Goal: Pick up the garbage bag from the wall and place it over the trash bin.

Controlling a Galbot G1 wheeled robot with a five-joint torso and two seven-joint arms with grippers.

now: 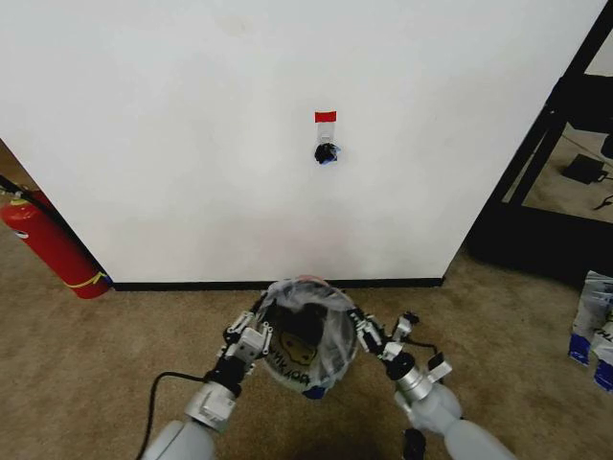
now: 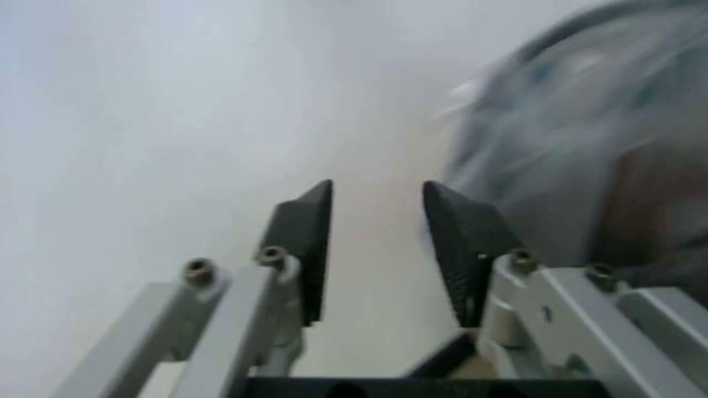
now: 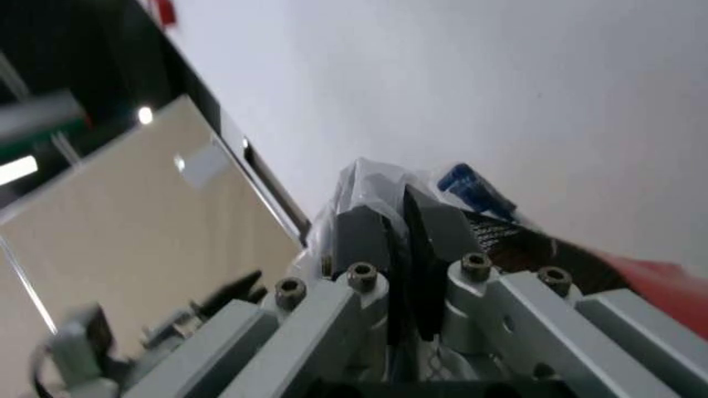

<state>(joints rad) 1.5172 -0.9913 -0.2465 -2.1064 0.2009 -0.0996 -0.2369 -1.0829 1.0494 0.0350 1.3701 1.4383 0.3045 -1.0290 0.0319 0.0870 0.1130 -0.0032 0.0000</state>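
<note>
The trash bin [image 1: 293,312] stands on the carpet just before the wall [image 1: 192,144]. The garbage bag [image 1: 326,359], thin translucent plastic, is spread over its mouth and hangs down its front. My left gripper [image 1: 251,335] is at the bin's left rim; in the left wrist view this gripper [image 2: 376,240] is open with nothing between its fingers, and the bag [image 2: 575,157] is just beside it. My right gripper [image 1: 369,331] is at the right rim, and this gripper [image 3: 404,224] is shut on the bag's plastic [image 3: 370,186].
A red tape strip [image 1: 326,117] and a black hook [image 1: 327,152] are on the wall above the bin. A red fire extinguisher [image 1: 48,244] leans at the left. A black shelf frame [image 1: 546,163] and white-and-blue packages [image 1: 594,326] are at the right.
</note>
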